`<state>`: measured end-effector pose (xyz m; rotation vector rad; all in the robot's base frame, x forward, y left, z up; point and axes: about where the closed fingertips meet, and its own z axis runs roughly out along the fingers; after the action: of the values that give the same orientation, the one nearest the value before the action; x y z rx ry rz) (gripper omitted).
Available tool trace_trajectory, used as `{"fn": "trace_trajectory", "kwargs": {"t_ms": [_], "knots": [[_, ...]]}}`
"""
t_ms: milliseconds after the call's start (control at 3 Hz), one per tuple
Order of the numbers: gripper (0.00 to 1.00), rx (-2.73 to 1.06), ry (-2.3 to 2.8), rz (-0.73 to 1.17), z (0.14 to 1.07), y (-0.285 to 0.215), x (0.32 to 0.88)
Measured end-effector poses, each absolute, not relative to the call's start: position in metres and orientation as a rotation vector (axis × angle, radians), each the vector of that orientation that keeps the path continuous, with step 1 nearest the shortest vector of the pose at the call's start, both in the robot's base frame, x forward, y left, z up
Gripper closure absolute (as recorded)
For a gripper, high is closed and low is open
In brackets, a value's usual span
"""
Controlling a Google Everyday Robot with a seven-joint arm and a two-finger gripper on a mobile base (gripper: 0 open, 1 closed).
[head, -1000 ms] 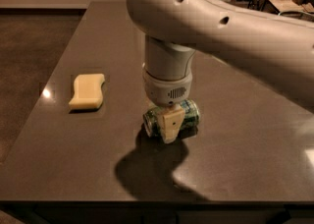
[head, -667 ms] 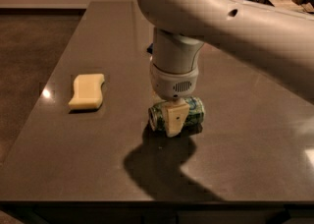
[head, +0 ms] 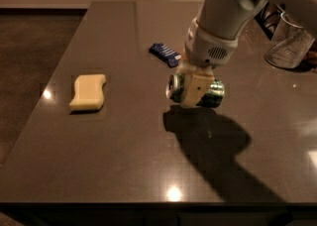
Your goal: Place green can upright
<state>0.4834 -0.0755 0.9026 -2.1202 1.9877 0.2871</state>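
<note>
The green can point(head: 214, 94) is in the middle of the dark table point(head: 124, 160), held on its side with a silver end facing left. My gripper point(head: 194, 90) comes down from the upper right and is shut on the can across its middle; one cream finger point(head: 194, 91) covers the can's front. The can is lifted a little above the table top, with its shadow on the surface below and to the right.
A yellow sponge point(head: 88, 91) lies at the left of the table. A blue snack wrapper point(head: 165, 54) lies behind the can. A clear glass point(head: 289, 41) stands at the far right. The table's front edge runs along the bottom.
The gripper has lifted with the can in it and moved back from the front edge; the arm now hangs from the upper right. The blue wrapper and the glass have come into view.
</note>
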Motion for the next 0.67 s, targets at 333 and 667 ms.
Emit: {"fn": "trace_trajectory", "kwargs": {"t_ms": [333, 667], "knots": [[1.00, -1.907, 1.970, 0.424, 0.932, -0.082, 0.498], [1.00, -1.712, 1.944, 0.571, 0.949, -0.079, 0.502]]}}
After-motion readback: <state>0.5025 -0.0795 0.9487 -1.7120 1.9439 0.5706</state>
